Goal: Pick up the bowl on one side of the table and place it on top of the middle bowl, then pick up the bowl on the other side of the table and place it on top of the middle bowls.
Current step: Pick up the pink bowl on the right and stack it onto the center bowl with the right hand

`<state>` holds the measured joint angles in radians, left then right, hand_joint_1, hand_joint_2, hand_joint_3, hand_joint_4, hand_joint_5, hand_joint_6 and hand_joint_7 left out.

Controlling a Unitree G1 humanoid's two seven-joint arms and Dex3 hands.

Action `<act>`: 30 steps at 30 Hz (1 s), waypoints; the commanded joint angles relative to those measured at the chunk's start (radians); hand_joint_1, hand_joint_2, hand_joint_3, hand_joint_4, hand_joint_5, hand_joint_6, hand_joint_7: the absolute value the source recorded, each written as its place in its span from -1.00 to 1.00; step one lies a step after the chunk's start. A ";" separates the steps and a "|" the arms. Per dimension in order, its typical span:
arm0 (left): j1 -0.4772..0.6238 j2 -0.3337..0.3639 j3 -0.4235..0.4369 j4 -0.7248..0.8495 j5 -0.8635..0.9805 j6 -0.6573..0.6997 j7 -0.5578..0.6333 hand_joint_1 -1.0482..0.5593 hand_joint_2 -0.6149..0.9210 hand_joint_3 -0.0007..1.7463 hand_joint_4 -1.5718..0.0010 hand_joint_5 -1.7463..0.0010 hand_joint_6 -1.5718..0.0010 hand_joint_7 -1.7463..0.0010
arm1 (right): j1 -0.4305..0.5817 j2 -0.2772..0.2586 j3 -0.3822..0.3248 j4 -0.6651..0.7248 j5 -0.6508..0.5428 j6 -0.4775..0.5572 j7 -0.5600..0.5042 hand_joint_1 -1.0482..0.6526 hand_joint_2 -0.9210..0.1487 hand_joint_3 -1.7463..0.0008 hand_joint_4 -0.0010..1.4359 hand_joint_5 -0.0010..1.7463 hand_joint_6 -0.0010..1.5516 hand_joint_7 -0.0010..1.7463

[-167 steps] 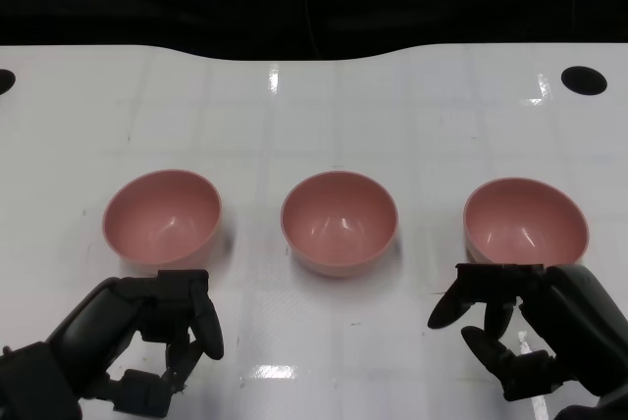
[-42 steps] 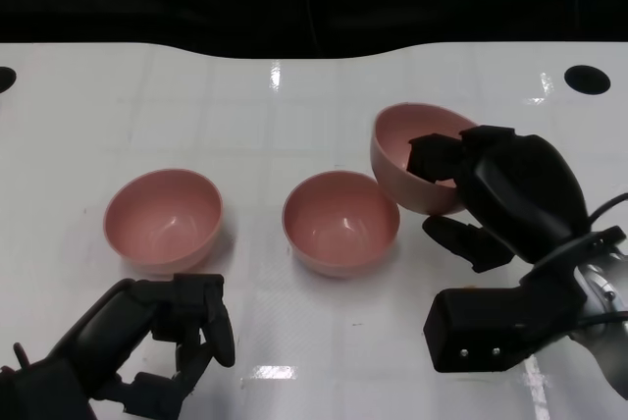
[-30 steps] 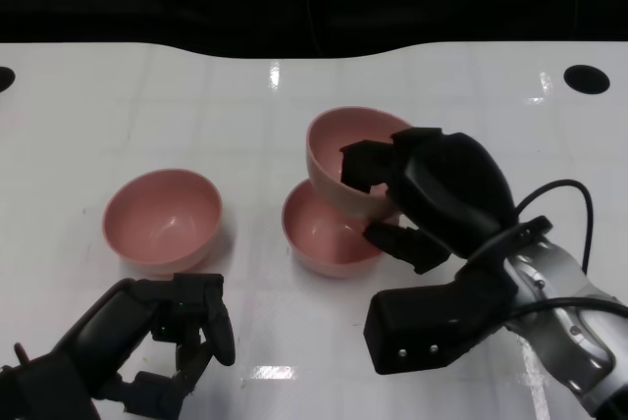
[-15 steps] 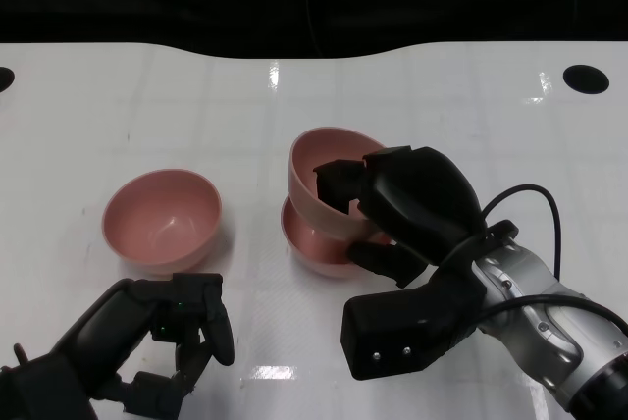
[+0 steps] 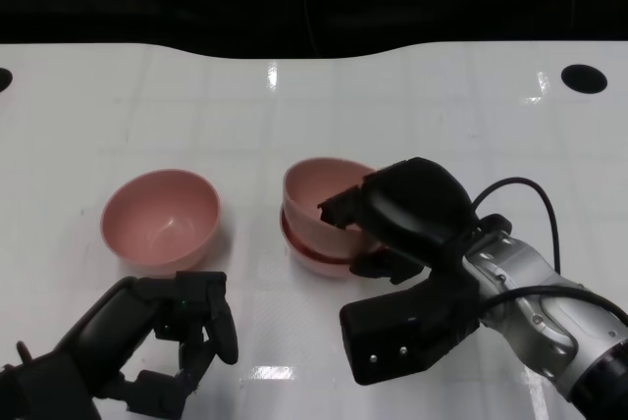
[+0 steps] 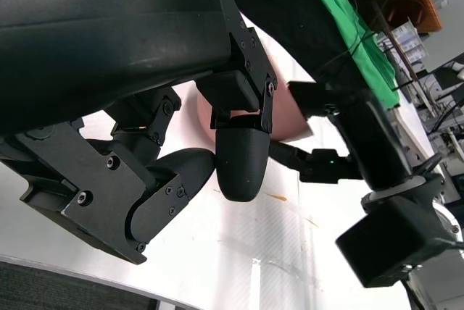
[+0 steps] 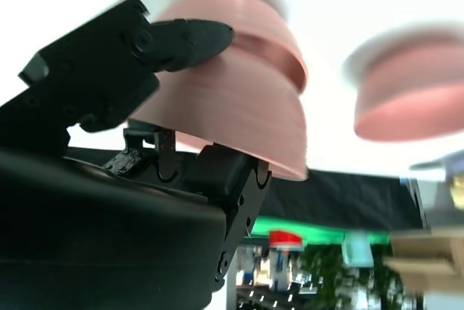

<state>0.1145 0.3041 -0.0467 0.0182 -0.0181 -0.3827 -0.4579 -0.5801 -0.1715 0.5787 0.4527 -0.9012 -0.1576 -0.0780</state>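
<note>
Right hand (image 5: 392,214) grips a pink bowl (image 5: 319,199) by its rim, mouth up and tilted slightly, nested in the middle bowl (image 5: 304,251) at table (image 5: 442,116) centre, left bowl (image 5: 162,219) upright well apart with open room between, left hand (image 5: 182,337) curled, holding nothing, near the front edge.

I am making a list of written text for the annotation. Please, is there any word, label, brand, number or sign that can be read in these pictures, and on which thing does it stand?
None can be read.
Pink bowls, white table, right hand, left hand: no printing shows.
Red and pale shapes in the room behind, right wrist view: too blurred to tell whether they carry text.
</note>
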 commanded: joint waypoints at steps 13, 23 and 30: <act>0.013 0.005 -0.005 -0.036 0.020 0.002 0.015 0.14 0.32 0.58 -0.06 -1.00 0.04 -0.74 | -0.027 -0.023 0.056 0.044 -0.048 0.036 0.046 -0.45 -1.00 0.76 -0.02 -0.49 -0.01 -1.00; 0.007 0.006 -0.009 -0.025 0.021 -0.019 0.016 0.15 0.31 0.61 -0.06 -1.00 0.05 -0.76 | -0.009 -0.020 0.064 0.023 -0.040 0.057 0.086 -0.52 -1.00 0.74 -0.28 -0.66 -0.27 -1.00; 0.003 0.006 -0.009 -0.013 0.021 -0.029 0.018 0.17 0.30 0.62 -0.07 -1.00 0.05 -0.76 | 0.006 -0.022 0.055 -0.003 -0.032 0.067 0.084 -0.57 -1.00 0.71 -0.44 -0.74 -0.48 -1.00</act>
<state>0.1197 0.3021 -0.0586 -0.0011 0.0005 -0.4017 -0.4499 -0.5819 -0.1803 0.6408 0.4601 -0.9458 -0.0958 -0.0001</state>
